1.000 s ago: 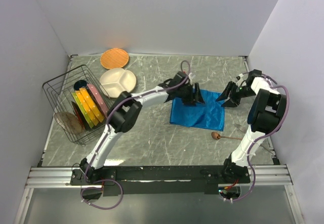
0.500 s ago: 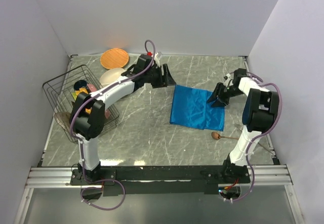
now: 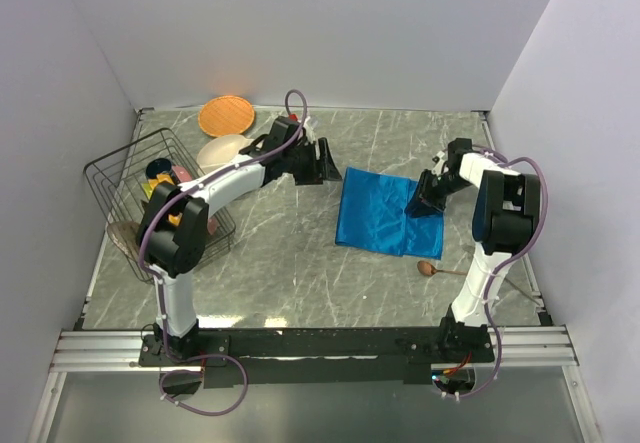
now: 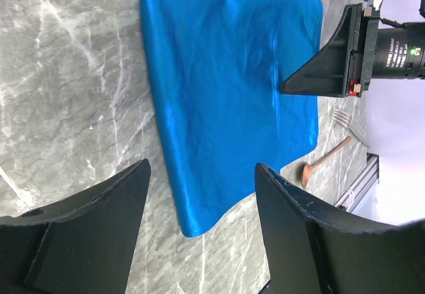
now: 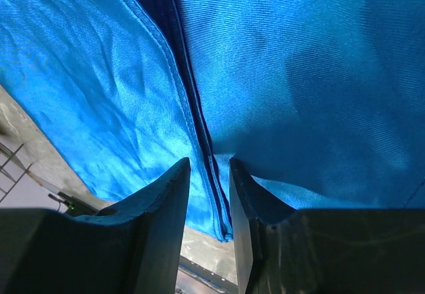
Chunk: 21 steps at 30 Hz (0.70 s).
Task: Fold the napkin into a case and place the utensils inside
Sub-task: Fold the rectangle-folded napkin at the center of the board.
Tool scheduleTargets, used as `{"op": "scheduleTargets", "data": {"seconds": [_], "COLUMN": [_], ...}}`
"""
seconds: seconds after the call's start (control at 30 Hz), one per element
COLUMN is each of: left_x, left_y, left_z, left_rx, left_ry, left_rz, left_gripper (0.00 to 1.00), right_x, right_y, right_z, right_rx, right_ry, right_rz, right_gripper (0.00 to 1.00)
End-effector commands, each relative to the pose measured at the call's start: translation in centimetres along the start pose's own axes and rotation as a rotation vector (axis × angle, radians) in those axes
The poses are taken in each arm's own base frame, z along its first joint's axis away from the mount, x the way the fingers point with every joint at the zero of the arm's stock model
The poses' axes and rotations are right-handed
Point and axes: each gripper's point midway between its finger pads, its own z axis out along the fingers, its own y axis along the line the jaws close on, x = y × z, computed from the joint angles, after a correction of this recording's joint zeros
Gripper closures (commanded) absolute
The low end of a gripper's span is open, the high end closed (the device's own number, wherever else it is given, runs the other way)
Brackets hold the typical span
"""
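Blue napkin [image 3: 380, 215] flat on grey marble table [image 3: 285, 263], one gripper by the far left corner, the other on the layered hem towards the right.

Far left: wire basket [image 3: 110, 178] with coloured plates [image 3: 175, 208] standing on edge inside. Just right of it and farther back, white divided plate [image 3: 222, 149], partly behind the left arm, and beyond that a round orange plate [image 3: 226, 115]. Left gripper [image 3: 328, 163] just off the napkin's far left corner, fingers spread wide, nothing between them. Napkin right of centre, a rough rectangle with a layered hem along its right side. Right gripper [image 3: 420, 203] down about midway along the hem, fingers [image 5: 166, 201] drawn close either side of that hem, cloth between them; firm pinch or not, cannot tell. Wooden spoon [image 3: 445, 270] near the napkin's near right corner, apart from it, bowl towards the left. Fork [image 4: 348, 125] on the table just beyond the spoon, to the right.
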Motion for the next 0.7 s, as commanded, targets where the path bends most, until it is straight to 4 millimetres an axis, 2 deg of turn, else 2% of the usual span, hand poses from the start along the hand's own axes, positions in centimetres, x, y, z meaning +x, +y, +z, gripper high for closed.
{"op": "scheduleTargets", "data": {"seconds": [0.0,0.4,0.57,0.63,0.67], "left_x": [-1.2,-0.7,-0.5,-0.4,-0.4], "left_y": [-0.7,0.5,0.9,1.2,1.3], "left_z": [-1.6,-2.0,-2.2,-2.2,-2.3], "left_rx": [0.017,0.008,0.007,0.004,0.004], "left_ry": [-0.041,-0.017,-0.013,-0.009,-0.008], "left_rz": [0.024,-0.003,-0.01,-0.014,-0.016], "left_gripper": [0.3,0.31,0.31,0.31,0.31], "right_x": [-0.4,-0.1,-0.1,0.0,0.0], "right_y": [0.6,1.0,1.4,1.5,1.5], "right_z": [0.5,1.0,0.9,0.9,1.0], "right_rx": [0.003,0.004,-0.01,-0.014,-0.013], "right_ry": [-0.009,0.001,0.008,0.009,0.013], "right_rz": [-0.008,0.005,0.009,0.013,0.017], "right_gripper": [0.64,0.66,0.8,0.81,0.84]}}
